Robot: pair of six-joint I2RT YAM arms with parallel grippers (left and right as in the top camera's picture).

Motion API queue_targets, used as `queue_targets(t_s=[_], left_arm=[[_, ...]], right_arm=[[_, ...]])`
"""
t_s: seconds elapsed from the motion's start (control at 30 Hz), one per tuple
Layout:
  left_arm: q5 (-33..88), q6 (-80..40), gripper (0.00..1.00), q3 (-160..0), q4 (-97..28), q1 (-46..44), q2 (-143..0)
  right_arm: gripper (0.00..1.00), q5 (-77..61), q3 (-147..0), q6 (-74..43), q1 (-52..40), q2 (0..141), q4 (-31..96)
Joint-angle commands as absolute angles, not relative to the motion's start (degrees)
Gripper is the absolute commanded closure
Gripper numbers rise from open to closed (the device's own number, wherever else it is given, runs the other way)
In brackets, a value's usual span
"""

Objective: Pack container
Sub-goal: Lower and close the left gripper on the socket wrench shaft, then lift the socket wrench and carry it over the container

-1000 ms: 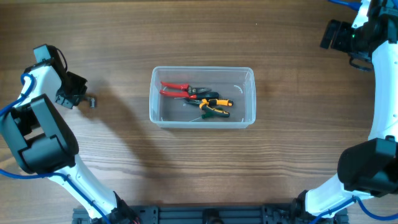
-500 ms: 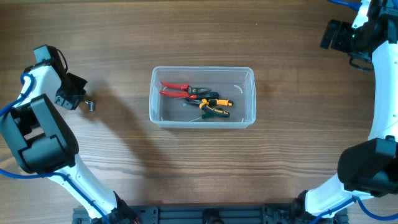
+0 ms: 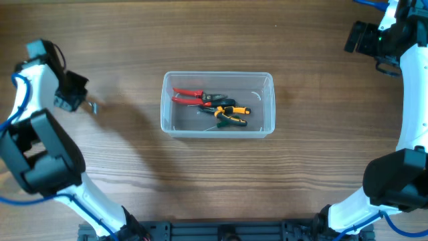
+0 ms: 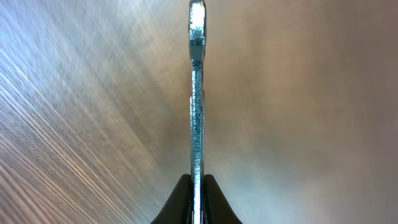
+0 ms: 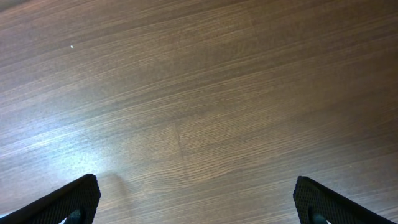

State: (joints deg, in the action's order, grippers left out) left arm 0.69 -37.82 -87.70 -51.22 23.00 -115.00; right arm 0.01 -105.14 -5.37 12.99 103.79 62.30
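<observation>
1. The left gripper (image 4: pixel 198 210) is clamped on a thin steel tool (image 4: pixel 197 106). The tool is seen edge-on and sticks straight out past the fingertips.
2. Wood table (image 4: pixel 311 124) lies beneath the tool; whether the tool touches it cannot be told.
3. The container (image 3: pixel 262 110) sits well apart from the left gripper, off to its right-arm side and roughly level with it.
4. Inside the container lie red pliers (image 3: pixel 188 95) at the end nearer the left gripper. Yellow pliers (image 3: pixel 232 115) lie just beyond them, with a green-handled tool alongside.
5. The right gripper (image 5: pixel 199 202) is spread wide, its fingers (image 5: pixel 71 199) far apart with only bare wood between them.
6. From the right gripper the container is well apart, toward the left arm and nearer the arm bases.
</observation>
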Motion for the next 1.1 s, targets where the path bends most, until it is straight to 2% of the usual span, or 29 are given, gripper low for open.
queue_targets(t_s=[0.0, 0.37, 0.53, 0.7, 1.07], left_arm=[[6.33, -37.8, 0.95, -92.23, -51.07, 22.98, -107.11], [18.13, -37.78, 0.96, -93.67, -49.5, 17.12, -95.09], [19.07, -37.67, 0.96, -93.67, -49.15, 6.92, -92.33], [18.11, -32.71, 0.96, -93.67, -48.16, -3.25, -92.53], [5.26, -16.38, 0.96, -93.67, -49.1, -25.12, -92.6]], right_arm=[[0.0, -0.43, -106.13, -6.02, 12.78, 102.54, 62.17], [0.0, -0.43, -106.13, -6.02, 12.78, 102.54, 62.17], [0.0, -0.43, -106.13, -6.02, 12.78, 102.54, 62.17], [0.0, -0.43, -106.13, -6.02, 12.78, 102.54, 62.17], [0.0, -0.43, -106.13, -6.02, 12.78, 102.54, 62.17]])
